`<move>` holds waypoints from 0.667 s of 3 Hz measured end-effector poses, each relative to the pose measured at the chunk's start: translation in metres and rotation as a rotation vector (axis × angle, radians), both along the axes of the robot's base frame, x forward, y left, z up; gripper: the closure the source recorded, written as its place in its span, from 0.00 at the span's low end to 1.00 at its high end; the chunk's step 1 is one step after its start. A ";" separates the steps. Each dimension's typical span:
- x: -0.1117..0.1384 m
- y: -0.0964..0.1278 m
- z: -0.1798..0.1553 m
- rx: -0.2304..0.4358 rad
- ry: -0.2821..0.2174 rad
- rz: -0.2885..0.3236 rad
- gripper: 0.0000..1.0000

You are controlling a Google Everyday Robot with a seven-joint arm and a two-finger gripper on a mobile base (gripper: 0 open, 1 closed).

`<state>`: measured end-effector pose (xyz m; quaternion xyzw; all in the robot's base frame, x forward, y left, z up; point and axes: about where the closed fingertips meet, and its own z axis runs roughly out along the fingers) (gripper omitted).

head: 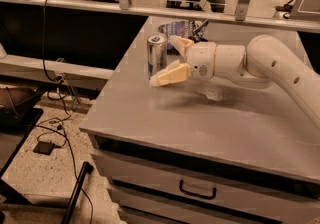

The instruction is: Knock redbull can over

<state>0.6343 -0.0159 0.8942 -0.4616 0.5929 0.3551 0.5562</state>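
The redbull can point(156, 54) stands upright near the back left edge of the grey tabletop point(165, 118). It is slim and silver with blue panels and a silver top. My gripper point(165, 61) is open just to the right of the can. Its near finger point(171, 74) lies low by the can's base and looks to be touching or nearly touching it. Its far finger point(181, 44) sits behind and to the right of the can. The white arm point(270, 63) reaches in from the right.
A blue-and-white foil snack bag point(176, 28) lies just behind the can. The tabletop's left edge is close to the can. Drawers with a handle point(197, 191) are below the top. Cables point(60, 133) lie on the floor at the left. A glass railing runs behind.
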 end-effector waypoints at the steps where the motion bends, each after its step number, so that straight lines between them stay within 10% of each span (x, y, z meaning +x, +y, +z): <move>1: 0.000 0.000 0.000 0.000 0.000 0.000 0.00; 2: -0.001 0.004 0.000 0.000 0.000 0.007 0.26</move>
